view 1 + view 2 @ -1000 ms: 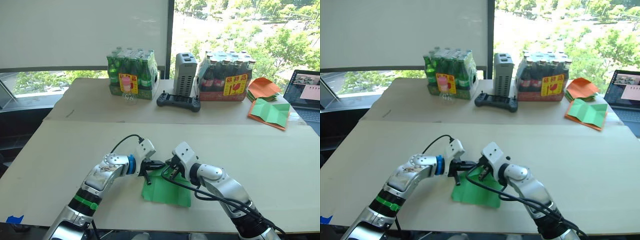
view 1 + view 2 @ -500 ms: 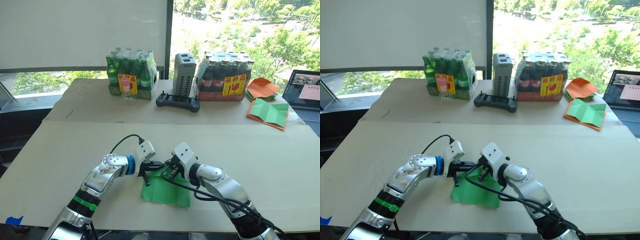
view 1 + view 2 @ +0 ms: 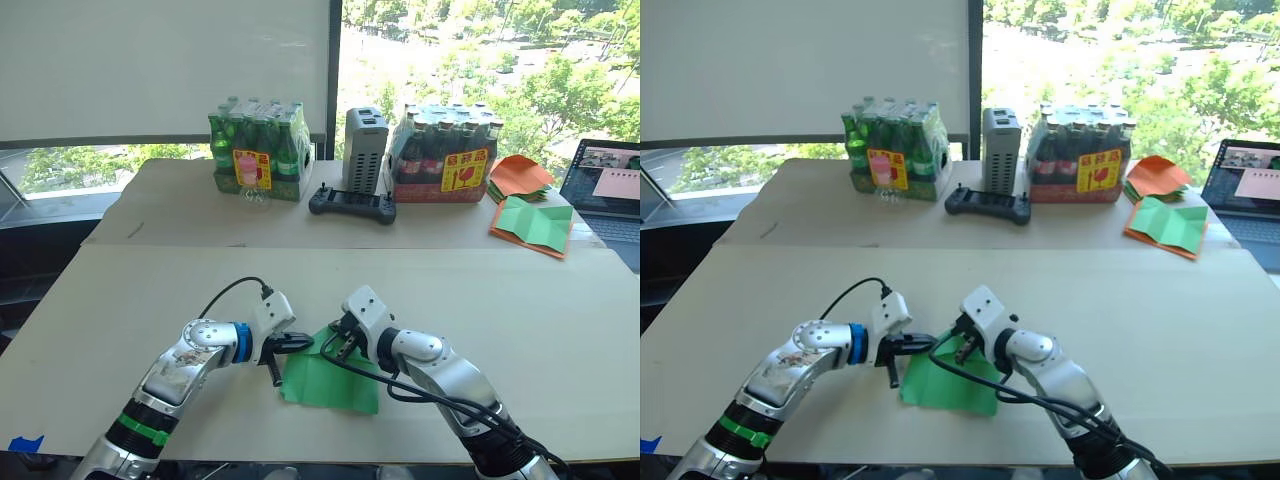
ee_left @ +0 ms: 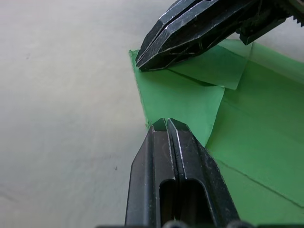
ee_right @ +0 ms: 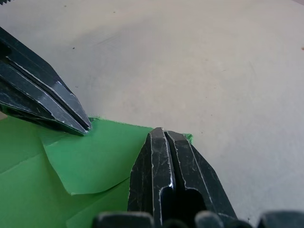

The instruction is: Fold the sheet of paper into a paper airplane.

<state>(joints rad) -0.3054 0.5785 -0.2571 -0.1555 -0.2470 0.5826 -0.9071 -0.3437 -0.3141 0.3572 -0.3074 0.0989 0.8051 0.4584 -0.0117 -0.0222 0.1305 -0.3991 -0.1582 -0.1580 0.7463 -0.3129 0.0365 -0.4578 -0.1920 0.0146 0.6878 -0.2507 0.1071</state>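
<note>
On the near table: the sheet of paper (image 3: 330, 380) lies flat near the table's front edge, well apart from everything on the far table.
Sheet's state: bright green, creased, with a small corner flap (image 4: 190, 99) folded over onto the sheet at its far-left corner.
Left gripper (image 3: 300, 344): at the sheet's left edge, fingers pressed together, tip resting on the flap's edge; I cannot tell whether paper is nipped between them.
Right gripper (image 3: 335, 345): at the sheet's far edge just beside the left gripper, fingers also together, tip down on the same flap.
Step in hand: judging by both tips on the flap, setting the corner fold that begins the nose of the paper airplane.
Doing it well: one tip should hold the flap at its inner end while the other runs along the fold line toward the sheet's edge, so the crease comes out sharp, not rounded.
Pressure: light and straight down; thin paper will likely skid or buckle under a sideways shove.
Alignment: the flap's free edge looks slightly curved in the right wrist view, so it probably wants flattening before the crease is set.
Beyond the sheet, on the far table: green bottle pack (image 3: 262, 148), game controller (image 3: 351, 203), grey box (image 3: 364, 149), dark bottle pack (image 3: 446, 152), orange papers (image 3: 520, 175), laptop (image 3: 603, 177).
</note>
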